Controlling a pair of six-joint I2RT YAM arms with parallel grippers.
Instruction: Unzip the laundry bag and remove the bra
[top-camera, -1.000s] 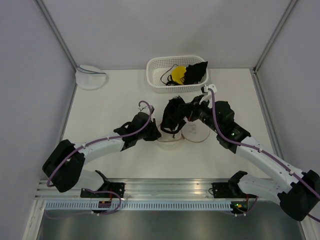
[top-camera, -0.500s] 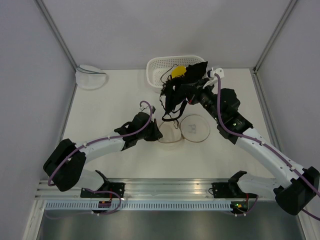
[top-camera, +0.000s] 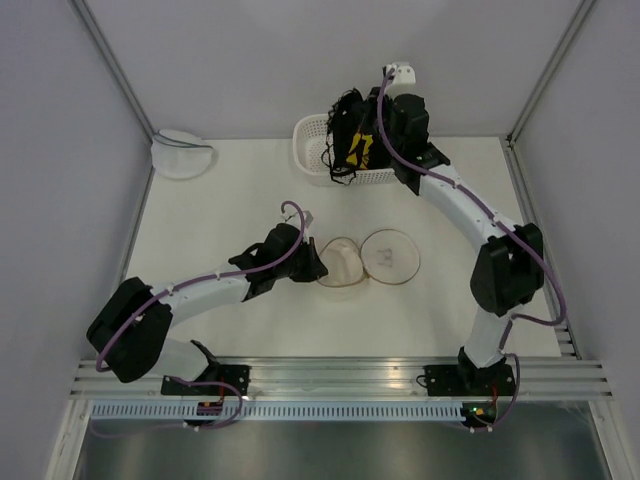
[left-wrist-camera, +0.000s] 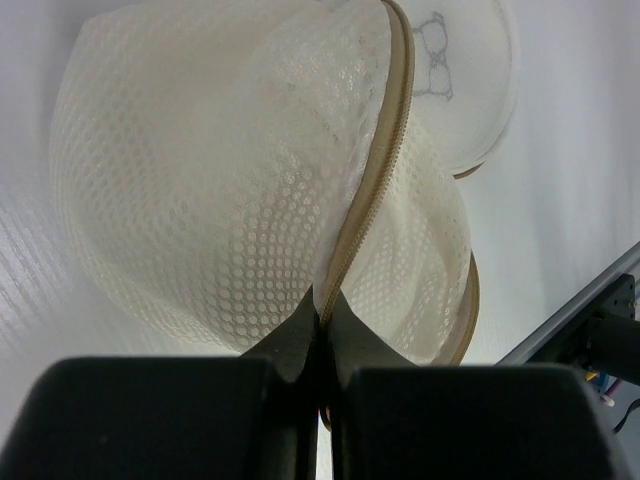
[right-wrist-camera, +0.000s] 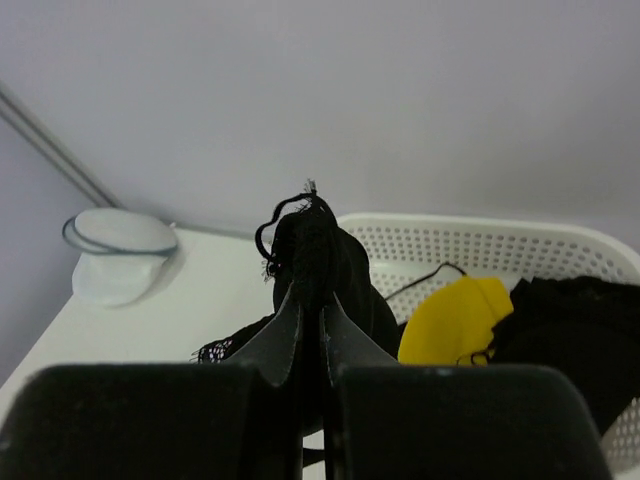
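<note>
Left tool (left-wrist-camera: 322, 325): fingers together, clamped on the tan zipper rim of the round white mesh laundry bag (left-wrist-camera: 220, 180), lying open at mid-bench (top-camera: 230, 190). Right tool (right-wrist-camera: 312, 300): clamped on the small black fabric bra (right-wrist-camera: 322, 250), raised over the white perforated plastic basket (right-wrist-camera: 500, 236) at the far bench edge, well apart from the bag. Inside the basket: yellow round item (right-wrist-camera: 455, 320) beside further black fabric (right-wrist-camera: 570, 330).

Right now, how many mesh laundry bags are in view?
2. A tan-rimmed bag, unzipped, lies mid-table with its rim pinched in the left claw; a grey-rimmed bag sits in the far left corner. The basket could hide another.
</note>
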